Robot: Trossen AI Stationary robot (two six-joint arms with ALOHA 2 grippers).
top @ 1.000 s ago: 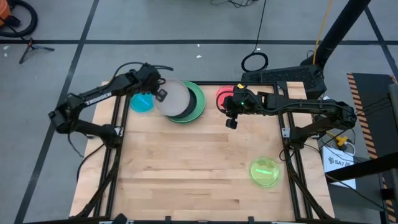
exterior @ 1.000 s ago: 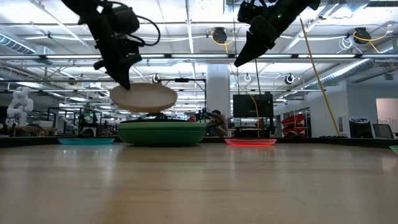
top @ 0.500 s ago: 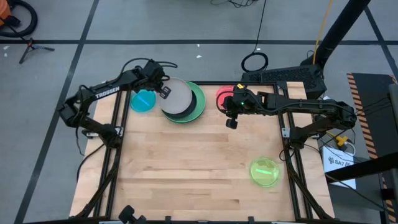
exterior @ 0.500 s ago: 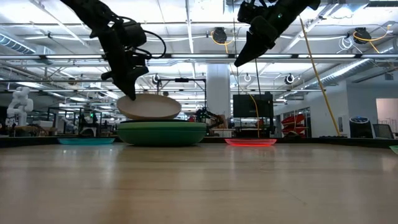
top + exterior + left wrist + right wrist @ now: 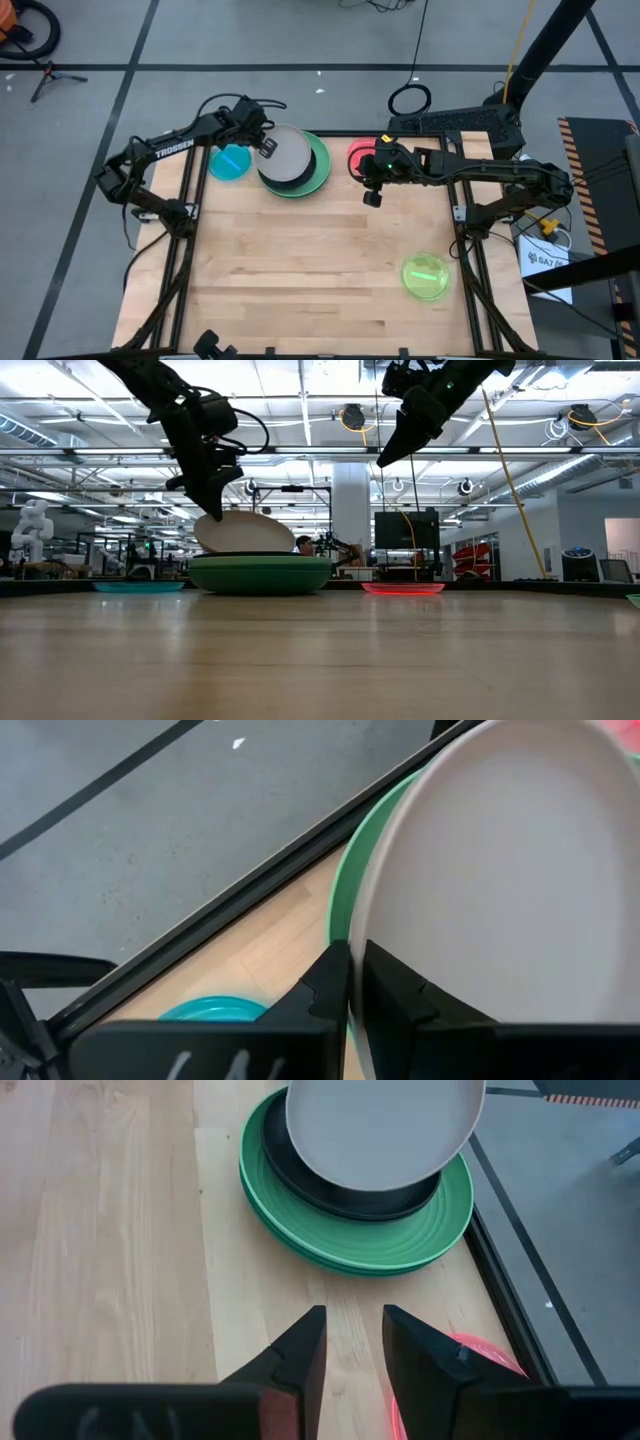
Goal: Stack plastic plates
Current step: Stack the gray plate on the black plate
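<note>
A grey medium plate [image 5: 285,155] is in my left gripper [image 5: 262,148], over a stack at the table's far edge. The stack is a black plate [image 5: 340,1195] on large green plates [image 5: 320,172]. The grey plate sits off-centre, toward the stack's left. Small plates lie flat on the table: a blue plate [image 5: 230,162] left of the stack, a pink plate [image 5: 358,158] right of it, and a yellow-green plate [image 5: 426,275] near the right edge. My right gripper [image 5: 372,195] is open, high above the table beside the pink plate. My left gripper pinches the grey plate's left rim [image 5: 358,935] between its two fingers, one finger [image 5: 325,982] on each face. It comes from the table's left, slanting down. The plate [image 5: 245,532] is tilted, held side raised, and its lower side reaches the top of the stack [image 5: 260,573].
The wooden table [image 5: 300,260] has a dark frame along its edges. Its middle and near left hold nothing. Both arms reach in over the far half, one on each side of the stack.
My left gripper has moved toward the table's right and down, still shut on the grey plate. The plate has come from hanging clear above the stack's left to lying tilted over the black plate. My right arm has kept still.
</note>
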